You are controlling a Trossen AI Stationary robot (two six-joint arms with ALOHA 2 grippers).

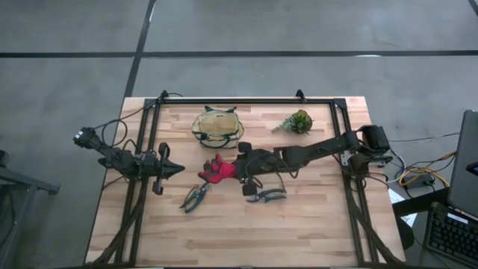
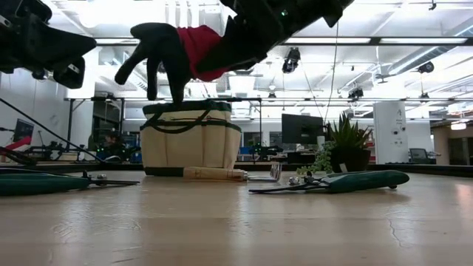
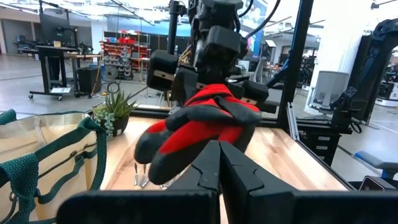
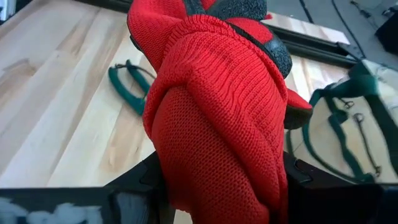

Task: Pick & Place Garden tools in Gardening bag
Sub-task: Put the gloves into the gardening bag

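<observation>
One red knit glove (image 4: 217, 112) with dark grey rubbery palm and fingers hangs limp, clamped in the right gripper (image 1: 237, 169) above the table, just in front of the tan, green-trimmed gardening bag (image 1: 217, 127). Left gripper (image 1: 173, 169), pinched closed on nothing, waits at the table's left.

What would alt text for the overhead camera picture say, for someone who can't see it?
The right hand holds a red and black knit glove above the wooden table, just short of the round tan fabric bag. Two green-handled pruning shears lie below; the left hand waits shut at the left.
</observation>
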